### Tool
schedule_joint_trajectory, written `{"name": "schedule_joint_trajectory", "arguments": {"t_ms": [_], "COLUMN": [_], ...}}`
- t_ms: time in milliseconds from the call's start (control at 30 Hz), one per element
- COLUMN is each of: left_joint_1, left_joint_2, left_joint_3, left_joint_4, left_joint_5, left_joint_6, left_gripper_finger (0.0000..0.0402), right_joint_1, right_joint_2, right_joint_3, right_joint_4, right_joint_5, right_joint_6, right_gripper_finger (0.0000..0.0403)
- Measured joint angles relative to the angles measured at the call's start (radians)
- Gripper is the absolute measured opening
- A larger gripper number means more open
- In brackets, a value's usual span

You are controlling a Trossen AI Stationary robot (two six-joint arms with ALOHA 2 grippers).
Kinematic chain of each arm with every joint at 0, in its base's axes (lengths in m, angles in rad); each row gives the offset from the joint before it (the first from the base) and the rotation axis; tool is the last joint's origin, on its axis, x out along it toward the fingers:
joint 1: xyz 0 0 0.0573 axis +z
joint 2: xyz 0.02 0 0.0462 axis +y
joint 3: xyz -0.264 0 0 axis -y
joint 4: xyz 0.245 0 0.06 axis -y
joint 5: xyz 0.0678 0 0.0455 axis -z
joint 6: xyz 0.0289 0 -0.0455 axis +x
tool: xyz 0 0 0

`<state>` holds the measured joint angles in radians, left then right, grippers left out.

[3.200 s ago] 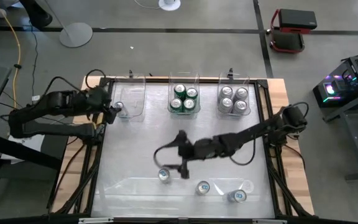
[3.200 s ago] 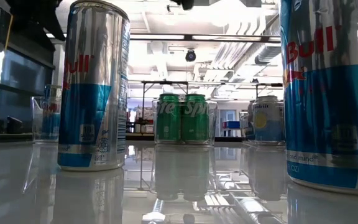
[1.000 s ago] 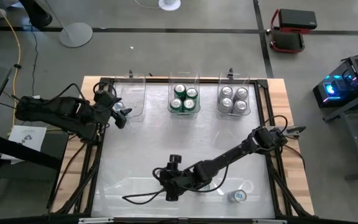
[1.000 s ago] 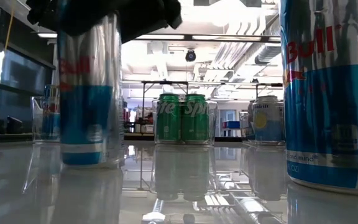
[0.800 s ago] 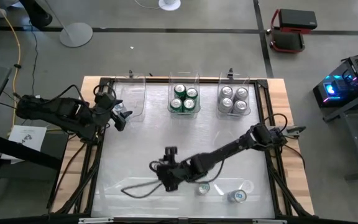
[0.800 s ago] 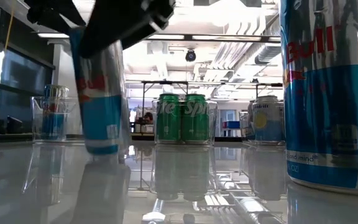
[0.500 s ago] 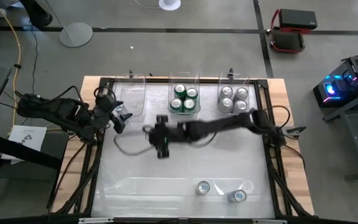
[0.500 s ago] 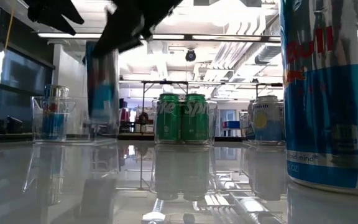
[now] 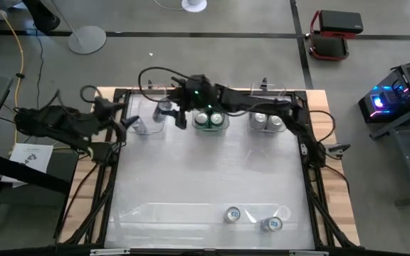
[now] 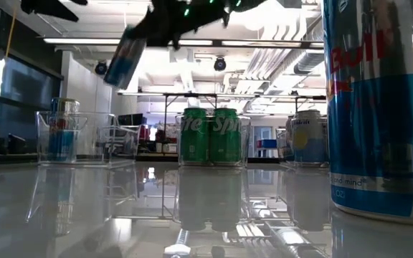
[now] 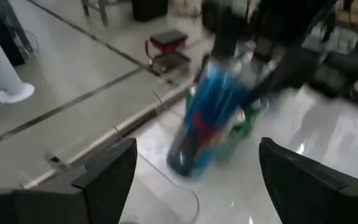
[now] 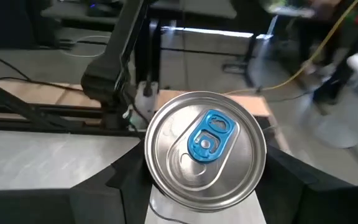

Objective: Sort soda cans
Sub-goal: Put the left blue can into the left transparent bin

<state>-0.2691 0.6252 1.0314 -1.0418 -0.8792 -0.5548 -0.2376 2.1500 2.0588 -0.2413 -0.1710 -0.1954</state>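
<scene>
My right gripper point(image 9: 171, 111) is shut on a silver-and-blue soda can point(image 10: 125, 61) and holds it in the air over the clear left bin point(image 9: 150, 99) at the table's far side. That bin has one silver-and-blue can point(image 10: 62, 129) standing in it. Green cans point(image 9: 211, 114) fill the middle bin and silver cans point(image 9: 267, 114) the right bin. Two more silver-and-blue cans point(image 9: 232, 214) point(image 9: 271, 224) stand near the table's near edge. My left gripper point(image 9: 128, 122) waits open just left of the left bin, facing the held can point(image 11: 210, 124). My right gripper pinches the can's body just below its top rim point(image 12: 160, 186) between its two fingers point(image 12: 107, 190), one on each side. The fingers run along the can, whose silver top with the blue tab point(image 12: 205, 144) faces the wrist. The can is lifted clear and tilted, bottom end slanting down.
A large silver-and-blue can point(image 10: 378, 107) stands very close to the low camera on its right. Dark frame rails point(image 9: 312, 163) run along the table's sides. A wide bare stretch of glossy tabletop point(image 9: 205, 171) lies between the bins and the near cans.
My right gripper has lifted the can off the table near the near edge and swept it up and toward the far edge and left, over the left bin; the can has tipped from upright to tilted. My left gripper has risen a little.
</scene>
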Motion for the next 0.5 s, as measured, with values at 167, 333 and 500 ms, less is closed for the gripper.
{"name": "schedule_joint_trajectory", "arguments": {"t_ms": [167,333,500], "left_joint_1": [0.000,0.000,0.000], "left_joint_2": [-0.041,-0.046,-0.039], "left_joint_3": [0.004,0.004,-0.021], "left_joint_4": [0.026,0.027,0.033], "left_joint_5": [-0.049,-0.067,-0.069], "left_joint_6": [0.052,0.068,0.068], "left_gripper_finger": [0.0314,0.0314,0.0314], "right_joint_1": [-0.036,-0.027,-0.011], "right_joint_2": [0.147,0.239,0.271], "right_joint_3": [0.147,0.298,0.247], "right_joint_4": [-0.039,-0.093,-0.058], "right_joint_5": [-0.089,-0.060,-0.047], "right_joint_6": [0.027,0.044,0.067], "right_gripper_finger": [0.0213,0.0213,0.0213]}}
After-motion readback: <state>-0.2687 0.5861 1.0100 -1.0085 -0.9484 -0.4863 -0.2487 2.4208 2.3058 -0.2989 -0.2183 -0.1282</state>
